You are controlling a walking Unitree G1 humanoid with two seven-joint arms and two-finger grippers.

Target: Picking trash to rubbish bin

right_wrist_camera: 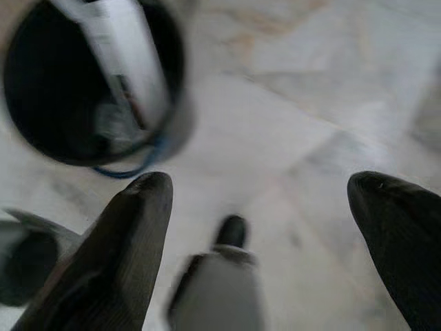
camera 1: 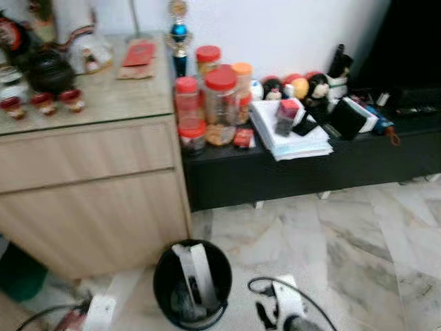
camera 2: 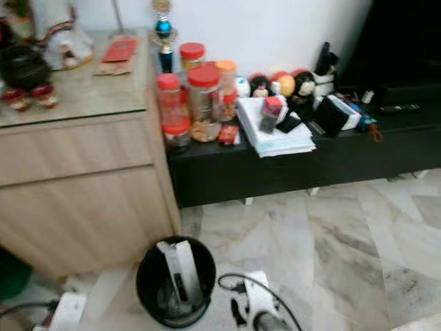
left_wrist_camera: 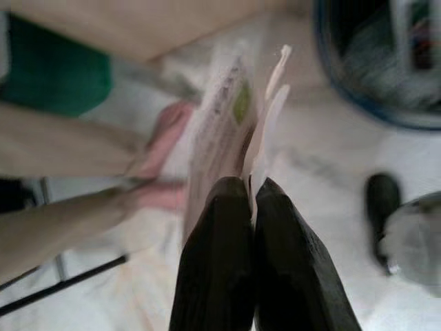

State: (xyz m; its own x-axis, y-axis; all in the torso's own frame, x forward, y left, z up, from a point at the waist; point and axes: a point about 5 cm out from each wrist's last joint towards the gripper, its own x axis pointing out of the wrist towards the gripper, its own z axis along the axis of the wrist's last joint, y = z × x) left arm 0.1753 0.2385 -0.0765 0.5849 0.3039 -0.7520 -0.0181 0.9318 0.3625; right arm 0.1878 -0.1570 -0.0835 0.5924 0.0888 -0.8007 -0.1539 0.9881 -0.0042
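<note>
Left gripper [left_wrist_camera: 251, 189]: fingers [left_wrist_camera: 213, 262] pressed together, clamped on a thin flat wad of paper trash [left_wrist_camera: 231, 124]. It's pale, whitish-pink, w/ a small green patch and faint print, several sheets or flaps fanned slightly at the far end. The trash sticks straight out past the fingertips, edge-on to the wrist cam. Behind it: pale floor, a green object [left_wrist_camera: 58, 76] near the wood cabinet base, and the dark bin rim at the frame corner. Image is blurry, so print can't be read.

Head views, left to right: wood cabinet [camera 1: 89, 200] w/ glass top carrying a dark teapot [camera 1: 47, 69] and small cups; then a low black bench [camera 1: 310, 169] along the wall w/ red-lidded jars [camera 1: 220, 96], a stack of papers [camera 1: 289, 134], toys and misc items.

On the marble floor [camera 1: 344, 241] in front of the cabinet stands the black rubbish bin [camera 1: 164, 272], round, open-topped, w/ a long white box-like piece [camera 1: 194, 272] leaning upright inside plus other dim contents.

Right gripper [right_wrist_camera: 262, 200]: fingers spread wide apart, nothing between them, hanging above the floor just beside the bin, which sits off to its left. A grey-and-black part of the robot shows below it, blurred.
</note>
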